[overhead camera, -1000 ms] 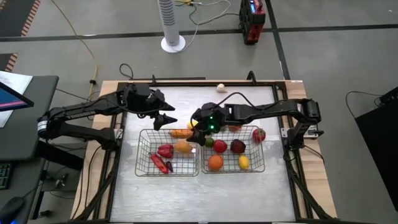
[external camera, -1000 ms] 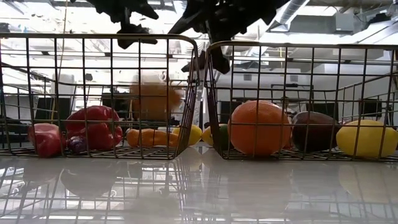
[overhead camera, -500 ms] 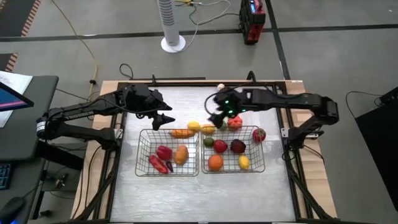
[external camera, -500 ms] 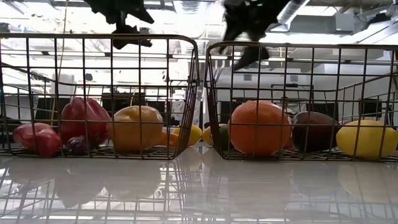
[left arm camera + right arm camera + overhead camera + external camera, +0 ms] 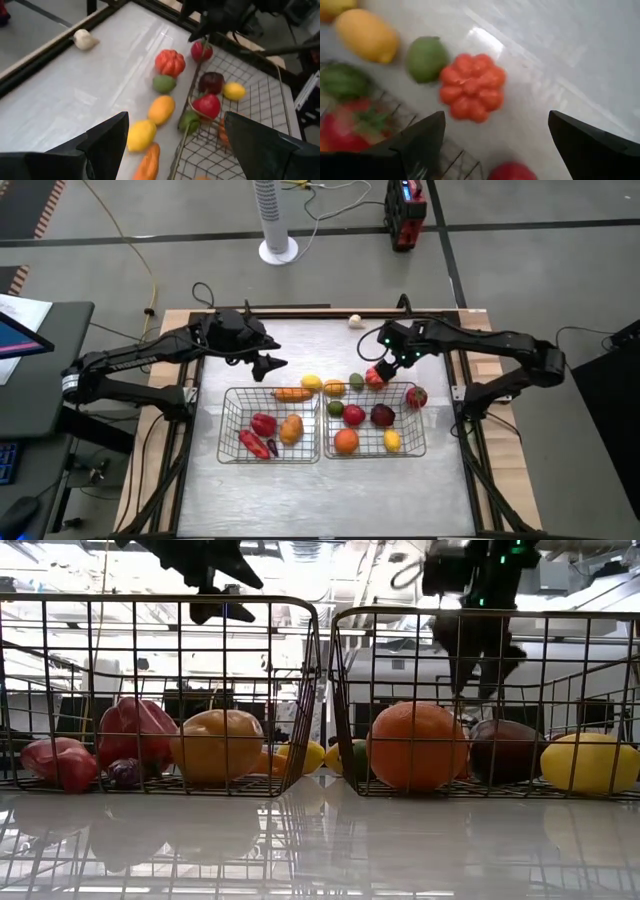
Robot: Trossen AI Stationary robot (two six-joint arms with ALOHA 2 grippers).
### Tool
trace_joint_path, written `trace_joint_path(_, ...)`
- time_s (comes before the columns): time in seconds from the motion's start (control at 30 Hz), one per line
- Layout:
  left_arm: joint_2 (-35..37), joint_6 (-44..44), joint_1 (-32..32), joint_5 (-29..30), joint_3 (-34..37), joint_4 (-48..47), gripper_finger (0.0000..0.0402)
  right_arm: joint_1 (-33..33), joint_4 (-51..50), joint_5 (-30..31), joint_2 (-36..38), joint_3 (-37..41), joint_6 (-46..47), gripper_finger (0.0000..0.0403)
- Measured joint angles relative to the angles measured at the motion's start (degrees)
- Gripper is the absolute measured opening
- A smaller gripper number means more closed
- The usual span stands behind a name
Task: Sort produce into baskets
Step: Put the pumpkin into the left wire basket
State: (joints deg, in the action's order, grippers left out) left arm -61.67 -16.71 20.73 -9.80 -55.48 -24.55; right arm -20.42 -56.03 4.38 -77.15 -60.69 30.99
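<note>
Two wire baskets stand side by side: the left basket (image 5: pixel 232 402) holds a red pepper (image 5: pixel 263 423), a yellow-orange fruit (image 5: pixel 291 427) and a red chili (image 5: pixel 254 443). The right basket (image 5: pixel 421 442) holds an orange (image 5: pixel 346 441), a maroon fruit (image 5: pixel 382 415), a lemon (image 5: pixel 392 441) and others. Behind the baskets a row of produce lies on the table: carrot (image 5: pixel 291 393), lemon (image 5: pixel 312 383), lime (image 5: pixel 355 381) and a ribbed red tomato (image 5: pixel 472 94). My right gripper (image 5: pixel 385 365) hangs open, pointing down, just above that tomato. My left gripper (image 5: pixel 270 365) hovers open behind the left basket.
A whitish garlic (image 5: pixel 354 321) lies alone near the table's far edge. A red fruit (image 5: pixel 416 395) sits at the right basket's far right corner. The table's raised dark frame (image 5: pixel 300 308) runs along the far side. Bare tabletop lies in front of the baskets and between the row and the garlic.
The yellow-orange fruit has fallen into the left basket and come to rest beside the red pepper. My right gripper has swung from above the baskets' middle toward the table's far right, tipping to point more steeply down, and now hangs over the red tomato.
</note>
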Motion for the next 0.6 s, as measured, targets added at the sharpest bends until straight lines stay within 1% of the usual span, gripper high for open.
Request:
trace_joint_path(0.1, 0.07, -1.01, 1.01, -0.28, -0.02, 0.98, 0.0313, -2.55, 4.16, -1.26, -1.44, 2.06, -0.07, 0.0382)
trace_joint_path(0.2, 0.04, -1.98, 1.70, -0.30, 0.00, 0.69, 0.0313, -4.69, 7.83, -5.27, -3.33, 2.16, -2.19, 0.0390)
trace_joint_path(0.33, 0.04, -2.52, 2.43, -0.35, 0.00, 0.47, 0.0313, -6.53, 8.37, -8.98, -7.40, 2.16, -6.61, 0.0398)
trace_joint_path(0.47, 0.04, -2.74, 2.47, -0.31, 0.00, 0.28, 0.0313, -6.11, 8.40, -12.61, -12.33, 2.16, -9.87, 0.0399)
trace_joint_path(0.53, 0.04, -3.17, 2.47, -0.33, 0.00, -0.56, 0.0313, -5.25, 8.50, -12.82, -14.51, 2.09, -10.33, 0.0399)
trace_joint_path(0.6, 0.04, -3.46, 2.47, -0.33, 0.00, -0.67, 0.0313, -3.96, 9.10, -11.57, -16.64, 1.98, -11.86, 0.0399)
